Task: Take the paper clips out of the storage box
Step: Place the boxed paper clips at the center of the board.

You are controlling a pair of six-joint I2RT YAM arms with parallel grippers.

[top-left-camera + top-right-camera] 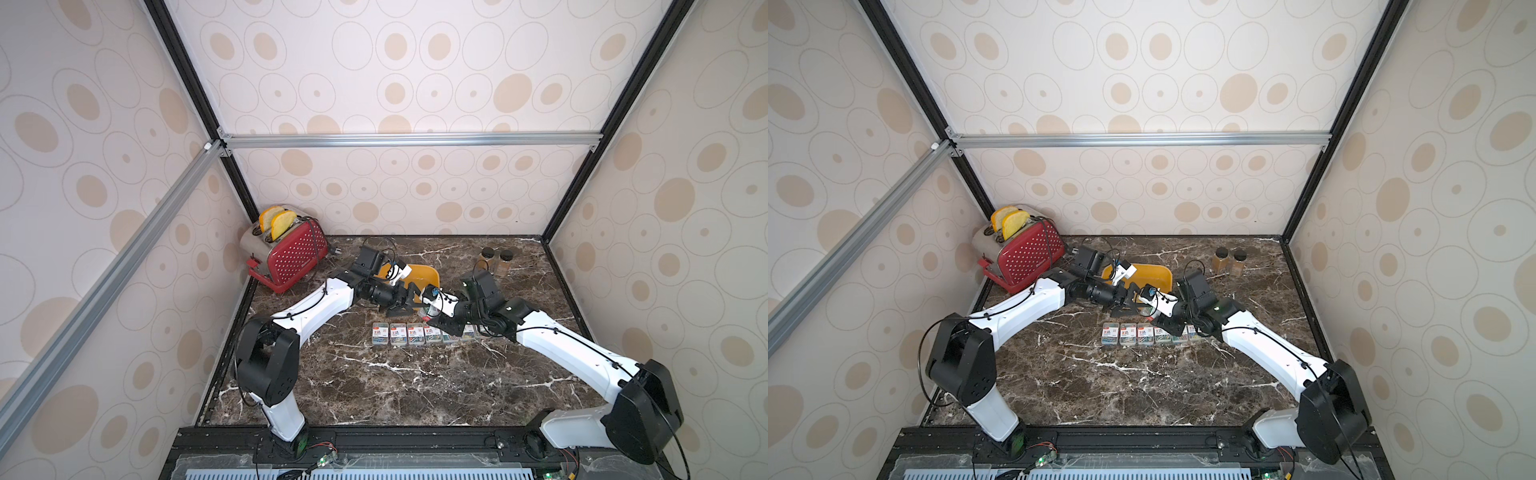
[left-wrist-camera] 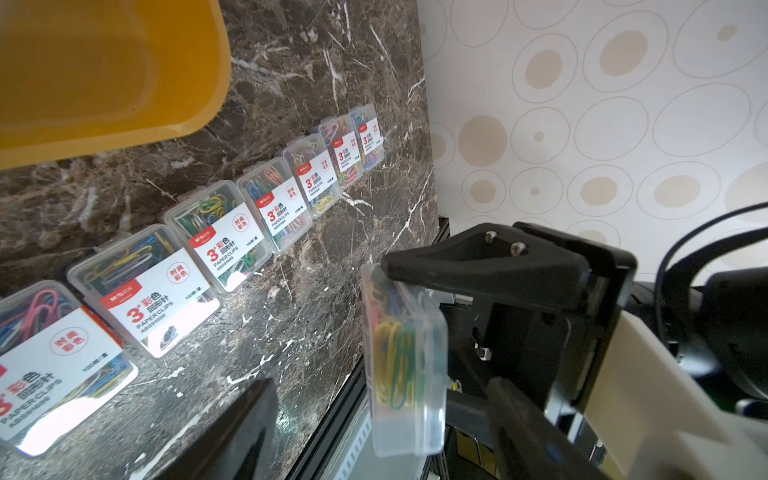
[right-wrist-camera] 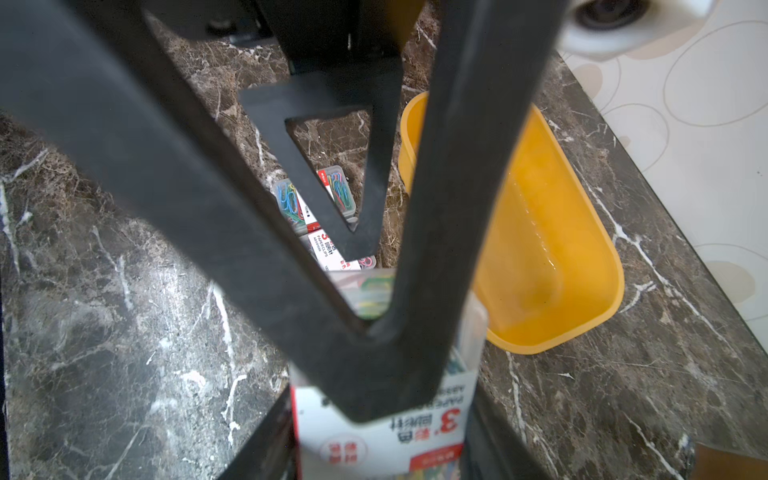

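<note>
left wrist view shows the task's thing best: 1 small clear plastic box of multicoloured paper clips (image 2: 403, 353), up off the table on edge, clamped between the black fingers of the right gripper (image 2: 415, 332). past it, 7 like boxes with white-and-red labels lie flat in a row (image 2: 220, 232) on the dark marble tabletop (image 2: 311, 311), each one's long side set across the row's line. the shallow yellow plastic storage tub (image 2: 208, 104) sits beyond the row; the part shown holds nothing.

the left gripper (image 1: 410, 300) hangs just beside the held box, jaws apart, nothing in them; whether a tip touches the box i cannot tell.

i judge a handover comes next, and it turns on this: the left jaws are open beside the box in the right ones, so the left must close on it before the right lets go.

right wrist view adds most of the tub's bare floor (image 3: 540, 249) and the held label facing its lens; both top views hide the row's right end under that arm.
</note>
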